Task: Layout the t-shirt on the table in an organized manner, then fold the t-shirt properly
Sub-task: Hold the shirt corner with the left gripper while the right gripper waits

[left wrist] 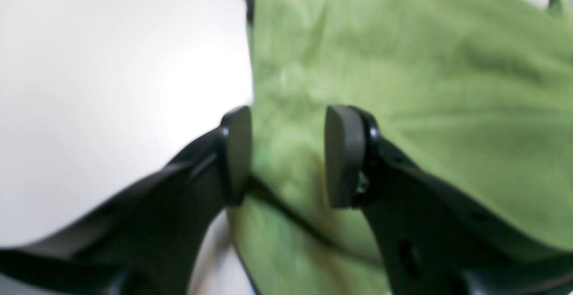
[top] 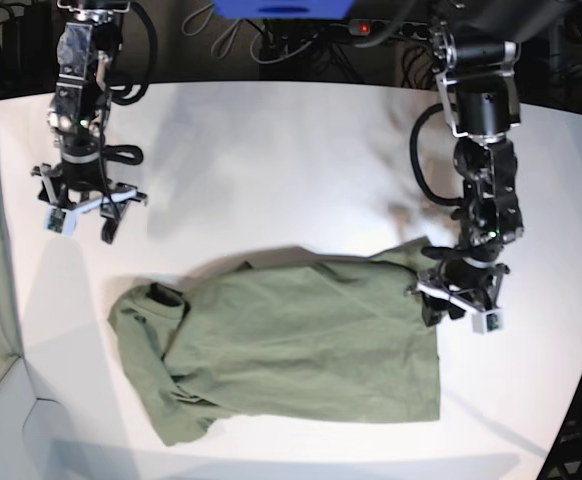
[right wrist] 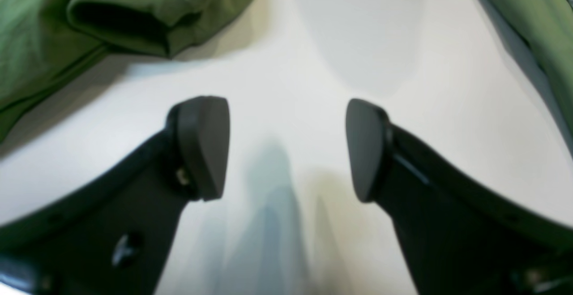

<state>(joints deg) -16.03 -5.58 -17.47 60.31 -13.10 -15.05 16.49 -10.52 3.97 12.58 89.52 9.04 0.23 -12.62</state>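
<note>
The t-shirt (top: 291, 345) lies on the near half of the table (top: 271, 150), its body spread fairly flat toward the base view's right and its sleeve (right wrist: 134, 13) and shoulder end bunched and folded over itself on that view's left. The left gripper (left wrist: 286, 156) sits at the shirt's right-hand edge, its pads (left wrist: 342, 156) part-way apart and hovering above the green cloth. The right gripper (right wrist: 286, 147) hangs well apart from the shirt over bare white tabletop, its jaws spread wide and holding nothing, the rumpled sleeve lying ahead of it to one side.
</note>
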